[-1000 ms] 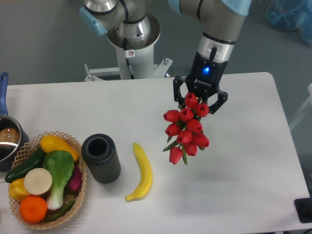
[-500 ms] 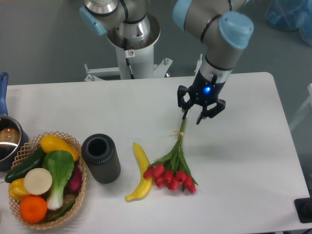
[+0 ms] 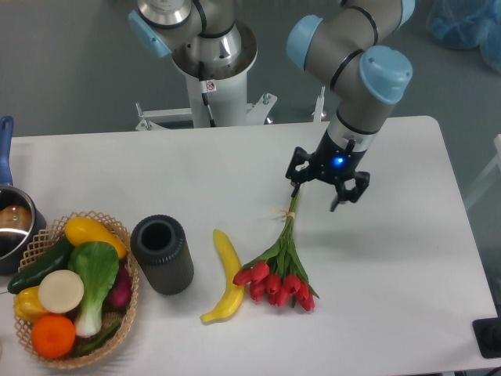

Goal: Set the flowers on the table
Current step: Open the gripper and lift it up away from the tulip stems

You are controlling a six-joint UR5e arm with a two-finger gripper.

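The flowers [image 3: 278, 278] lie flat on the white table [image 3: 391, 266]. Their red buds point toward the front edge and the thin green stems run up and back toward the gripper. My gripper [image 3: 317, 195] hovers well above the stem ends at the middle right of the table. Its jaws stand apart, and the stem tips lie below the left fingertip [image 3: 296, 186], not clamped between the two.
A yellow banana [image 3: 228, 279] lies just left of the buds. A black cylinder cup [image 3: 162, 254] stands further left. A wicker basket [image 3: 105, 225] holds vegetables at the front left. A pot [image 3: 11, 227] sits at the left edge. The robot base [image 3: 211, 66] is behind the table.
A second ago the gripper held the flowers hanging above the table. They now lie on the table, the jaws have opened, and the gripper has shifted slightly right.
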